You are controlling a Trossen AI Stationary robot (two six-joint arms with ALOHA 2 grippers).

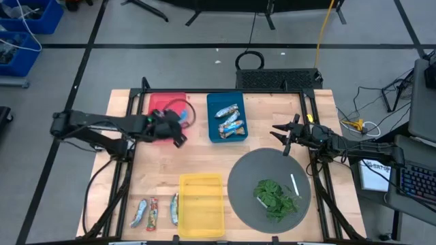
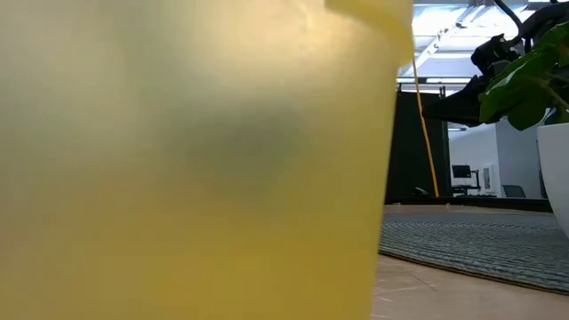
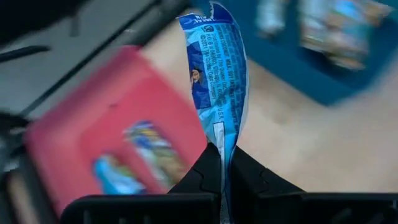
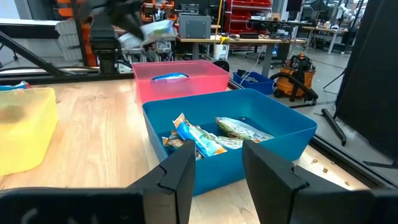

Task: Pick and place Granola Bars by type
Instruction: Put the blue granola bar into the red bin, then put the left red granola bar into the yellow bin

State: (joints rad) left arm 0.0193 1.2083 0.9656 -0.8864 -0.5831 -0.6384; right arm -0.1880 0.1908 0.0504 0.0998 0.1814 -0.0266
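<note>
The left gripper (image 1: 178, 129) hangs over the red bin (image 1: 158, 103), at its edge toward the blue bin (image 1: 225, 135), fingers pinched on the end of a blue-and-white granola bar (image 3: 216, 74) so the wrapper trails clear for a drop. Two bars already lie in the red bin, which suggests sorting by type. The blue bin, just beside the red one, holds tan-and-blue bars (image 1: 229, 120). Well away from the red bin, three bars (image 1: 155, 212) wait beside the yellow bin (image 1: 201, 224) (empty, apparently). The right gripper (image 1: 285, 135) idles beyond the blue bin, fingers spread.
</note>
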